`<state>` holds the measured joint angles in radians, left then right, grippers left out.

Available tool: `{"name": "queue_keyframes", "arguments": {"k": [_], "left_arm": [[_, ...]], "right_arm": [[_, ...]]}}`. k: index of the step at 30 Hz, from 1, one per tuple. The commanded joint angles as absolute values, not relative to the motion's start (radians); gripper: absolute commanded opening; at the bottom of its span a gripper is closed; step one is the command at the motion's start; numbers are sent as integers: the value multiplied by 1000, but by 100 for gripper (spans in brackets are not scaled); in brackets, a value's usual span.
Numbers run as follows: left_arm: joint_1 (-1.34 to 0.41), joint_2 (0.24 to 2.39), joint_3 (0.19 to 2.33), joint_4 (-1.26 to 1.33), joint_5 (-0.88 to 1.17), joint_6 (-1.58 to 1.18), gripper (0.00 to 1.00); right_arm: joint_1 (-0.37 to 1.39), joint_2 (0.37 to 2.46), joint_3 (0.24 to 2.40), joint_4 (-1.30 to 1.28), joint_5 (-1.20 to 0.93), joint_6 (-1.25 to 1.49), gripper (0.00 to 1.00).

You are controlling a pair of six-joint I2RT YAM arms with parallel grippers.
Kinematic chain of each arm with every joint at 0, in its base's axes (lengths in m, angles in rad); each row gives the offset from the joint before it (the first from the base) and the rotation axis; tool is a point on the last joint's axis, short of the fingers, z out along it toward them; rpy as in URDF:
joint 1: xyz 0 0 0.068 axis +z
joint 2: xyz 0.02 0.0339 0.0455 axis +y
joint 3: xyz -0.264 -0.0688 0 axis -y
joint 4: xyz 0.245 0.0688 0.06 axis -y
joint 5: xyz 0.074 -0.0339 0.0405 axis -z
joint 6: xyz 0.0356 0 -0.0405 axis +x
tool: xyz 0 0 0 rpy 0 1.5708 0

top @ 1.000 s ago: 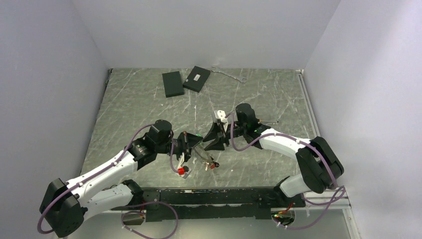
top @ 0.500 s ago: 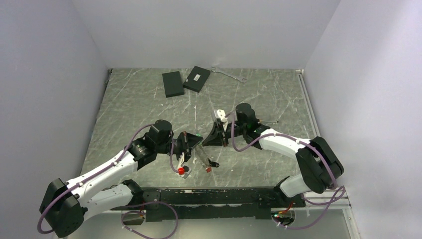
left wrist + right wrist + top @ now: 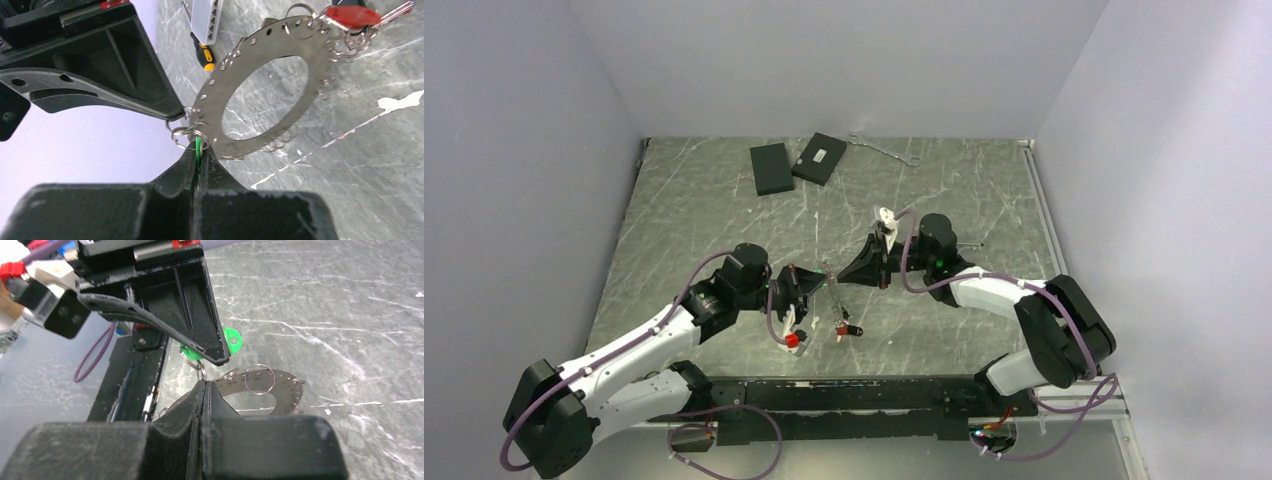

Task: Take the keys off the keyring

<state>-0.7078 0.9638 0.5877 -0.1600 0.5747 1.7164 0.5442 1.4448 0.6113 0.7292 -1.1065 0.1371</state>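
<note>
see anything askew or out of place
The large flat grey perforated metal ring is tilted up, held at one edge where the left gripper and right gripper meet, a red-headed key at its far side. Nothing looks spilled or damaged.

Plain pale walls (image 3: pixel 844 60) are enclosing the grey, white-veined marble-look table (image 3: pixel 984 200) along its left, far and right edges, while soft even light is falling across it.

Keyring (image 3: pixel 280 55) silver-grey, dotted with holes; red key (image 3: pixel 352 15); green key (image 3: pixel 232 340); table (image 3: pixel 724 220) dark grey marble, white veins; screwdriver (image 3: pixel 204 50) yellow-black
</note>
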Motion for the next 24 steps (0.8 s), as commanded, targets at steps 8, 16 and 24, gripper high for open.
{"name": "queue_keyframes", "arguments": {"k": [8,16,24], "left_arm": [[-703,963,580,-154,570,1690,0],[-703,970,611,-140,569,1722,0],[-701,1012,660,-119,573,1740,0]], "right_arm": [[503,1460,563,1009,-1052,379,0],[514,1441,575,858,-1123,215,0],[548,1397,629,416,-1136,-153,24]]}}
